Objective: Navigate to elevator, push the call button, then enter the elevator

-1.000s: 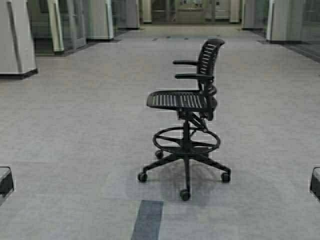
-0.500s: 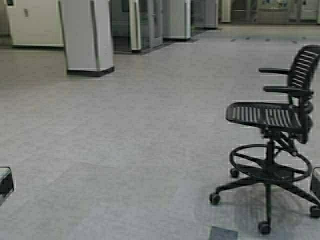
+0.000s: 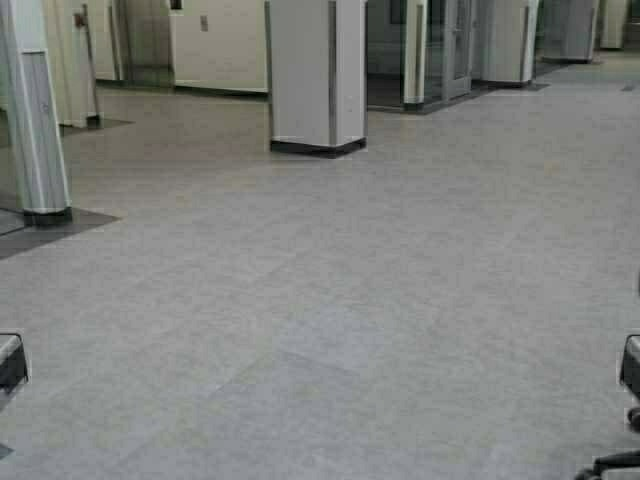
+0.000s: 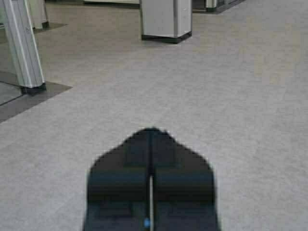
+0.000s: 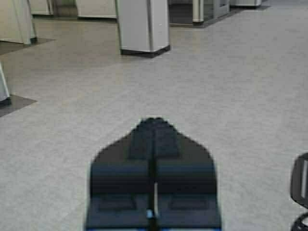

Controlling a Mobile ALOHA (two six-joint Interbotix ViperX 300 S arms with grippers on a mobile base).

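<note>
Grey lobby floor [image 3: 400, 300] ahead, square pillar [image 3: 318, 75] mid-distance, elevator not identifiable.

Possibly the call button [image 3: 204, 22] on the far cream wall, too small to confirm. Left gripper [image 4: 151, 137] and right gripper [image 5: 154, 126] low, jaws together. Chair base [image 3: 615, 463] beside the right corner: risk of clipping while turning; pillar also obstructing.

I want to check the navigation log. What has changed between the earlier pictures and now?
The robot has turned to its left: the black chair slid from centre to the bottom right edge, and the square pillar came into the middle. Left gripper and right gripper stay shut and parked.
</note>
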